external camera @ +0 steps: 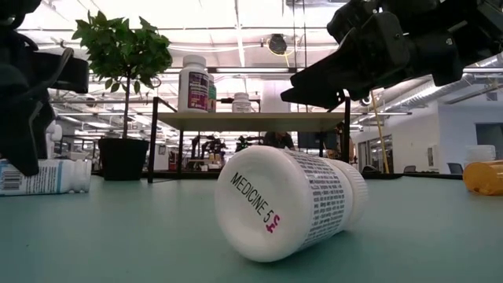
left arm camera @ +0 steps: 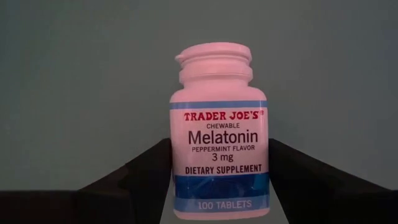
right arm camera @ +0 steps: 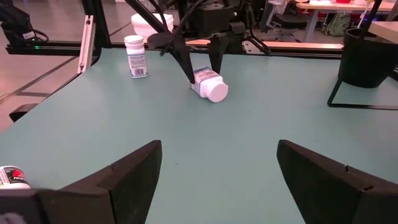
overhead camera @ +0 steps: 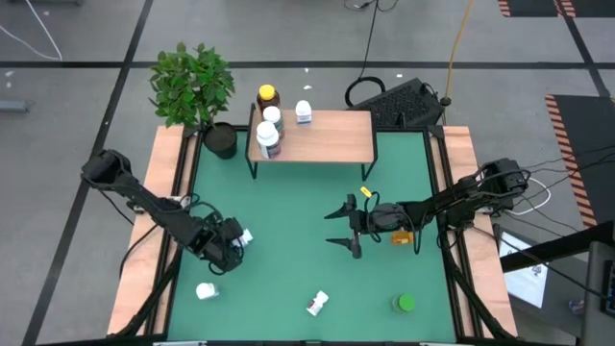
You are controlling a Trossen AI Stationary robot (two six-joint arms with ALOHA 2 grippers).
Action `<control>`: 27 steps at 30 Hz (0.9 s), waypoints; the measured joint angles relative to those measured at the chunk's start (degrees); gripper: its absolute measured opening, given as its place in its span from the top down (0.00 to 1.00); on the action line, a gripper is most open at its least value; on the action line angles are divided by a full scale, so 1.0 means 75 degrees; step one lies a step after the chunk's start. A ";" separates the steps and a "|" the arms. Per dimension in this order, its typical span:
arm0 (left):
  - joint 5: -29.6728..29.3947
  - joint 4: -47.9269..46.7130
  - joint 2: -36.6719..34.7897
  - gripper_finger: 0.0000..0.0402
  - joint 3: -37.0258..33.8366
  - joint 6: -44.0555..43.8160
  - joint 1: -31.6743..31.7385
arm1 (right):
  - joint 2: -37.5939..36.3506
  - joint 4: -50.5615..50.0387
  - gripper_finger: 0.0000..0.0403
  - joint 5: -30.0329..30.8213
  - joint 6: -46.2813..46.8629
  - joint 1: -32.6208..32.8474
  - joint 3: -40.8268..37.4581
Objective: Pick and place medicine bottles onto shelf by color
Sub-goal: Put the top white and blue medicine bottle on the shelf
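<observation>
Left end effector [overhead camera: 237,240] closing around melatonin bottle [left arm camera: 219,134] lying on table [overhead camera: 288,259], right end effector [overhead camera: 343,228] wide

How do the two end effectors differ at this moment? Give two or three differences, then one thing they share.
The left end effector is closing around a white melatonin bottle lying on the green table; the right end effector is wide open and empty. The left one is low at the table's left side; the right one is nearer the middle. Both have two dark fingers.
</observation>
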 joint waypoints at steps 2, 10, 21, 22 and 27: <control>-0.0060 0.0058 0.0000 0.40 0.0000 0.0157 -0.0006 | 0.0000 0.0032 0.22 0.0000 0.0002 0.0000 0.0000; -0.0785 0.0085 0.0023 0.48 -0.0027 0.0672 0.0040 | 0.0000 0.0427 0.22 0.0035 0.0797 -0.0044 0.0002; -0.1333 0.0574 0.0032 0.47 -0.0041 0.1529 0.0600 | 0.0002 0.0574 0.22 0.0048 0.2533 -0.0271 0.0003; -0.1404 0.0711 0.0032 0.47 -0.0041 0.1647 0.0665 | 0.0003 0.0676 0.22 0.0041 0.2646 -0.0270 0.0003; -0.1920 0.2117 0.0029 0.47 -0.0041 0.2720 0.0998 | 0.0006 0.1063 0.22 0.0072 0.2818 -0.0089 0.0003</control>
